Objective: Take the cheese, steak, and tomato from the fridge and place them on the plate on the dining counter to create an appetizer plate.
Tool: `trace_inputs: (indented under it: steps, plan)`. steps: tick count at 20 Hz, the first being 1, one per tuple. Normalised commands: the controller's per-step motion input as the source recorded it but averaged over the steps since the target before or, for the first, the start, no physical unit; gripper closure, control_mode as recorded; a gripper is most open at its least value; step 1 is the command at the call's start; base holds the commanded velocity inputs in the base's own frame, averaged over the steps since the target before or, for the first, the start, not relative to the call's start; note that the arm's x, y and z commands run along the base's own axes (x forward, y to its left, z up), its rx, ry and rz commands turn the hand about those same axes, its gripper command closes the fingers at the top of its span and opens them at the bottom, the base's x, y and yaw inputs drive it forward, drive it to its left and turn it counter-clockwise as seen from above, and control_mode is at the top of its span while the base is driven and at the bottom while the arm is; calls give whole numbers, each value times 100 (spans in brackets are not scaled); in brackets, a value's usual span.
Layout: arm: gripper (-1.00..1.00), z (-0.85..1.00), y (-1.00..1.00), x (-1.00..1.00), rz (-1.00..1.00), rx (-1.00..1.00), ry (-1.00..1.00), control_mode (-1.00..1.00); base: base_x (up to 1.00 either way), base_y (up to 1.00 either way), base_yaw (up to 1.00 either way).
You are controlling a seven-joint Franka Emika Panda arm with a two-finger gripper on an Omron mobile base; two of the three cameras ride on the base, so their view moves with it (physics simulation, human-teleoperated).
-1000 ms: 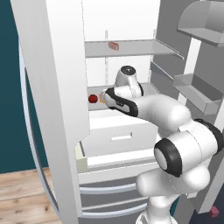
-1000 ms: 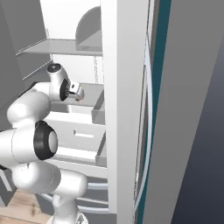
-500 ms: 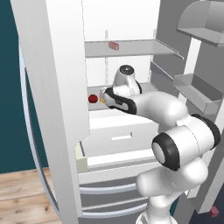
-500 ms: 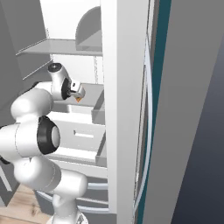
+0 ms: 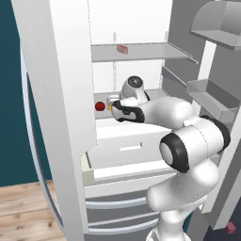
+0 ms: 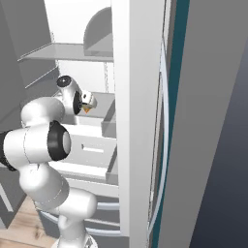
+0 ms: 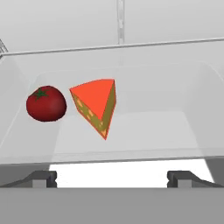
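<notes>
The fridge (image 5: 56,94) stands open with my arm reaching onto its middle shelf. On that shelf an orange-yellow cheese (image 7: 96,106) wedge lies with the dark red tomato (image 7: 46,103) just to its left, the two a little apart. My gripper (image 7: 113,179) is open in front of the cheese, touching neither. From the left base the gripper (image 5: 112,104) is just right of the tomato (image 5: 100,106). The cheese (image 6: 86,109) peeks out below the hand from the right. On the shelf above lies the steak (image 5: 122,49). The plate and the dining counter are out of view.
Below the shelf a white drawer (image 5: 123,147) juts forward. Door bins (image 5: 207,92) hang on the open door at the right. The fridge's side wall (image 6: 133,106) stands close to the arm's right. Wooden floor (image 5: 23,207) lies at the lower left.
The hand has moved a little further into the shelf, toward the cheese and tomato. The jaws have stayed open and nothing on the shelves has moved.
</notes>
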Motion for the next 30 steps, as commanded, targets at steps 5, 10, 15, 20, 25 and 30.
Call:
trace_inputs:
  steps: [5,10,15,20,25,30]
  plan:
    - [-100,-3,1,41,0,0,-1,-100,0,0,0]
    - [-100,0,7,40,0,0,0,-100,0,0,0]
    - [-100,-3,11,30,0,0,0,-100,0,0,0]
    - [-100,-22,14,27,0,0,0,-100,0,0,0]
    - [-100,-10,3,36,0,0,0,-100,0,0,0]
    - [-100,-18,0,22,0,0,0,-100,0,0,0]
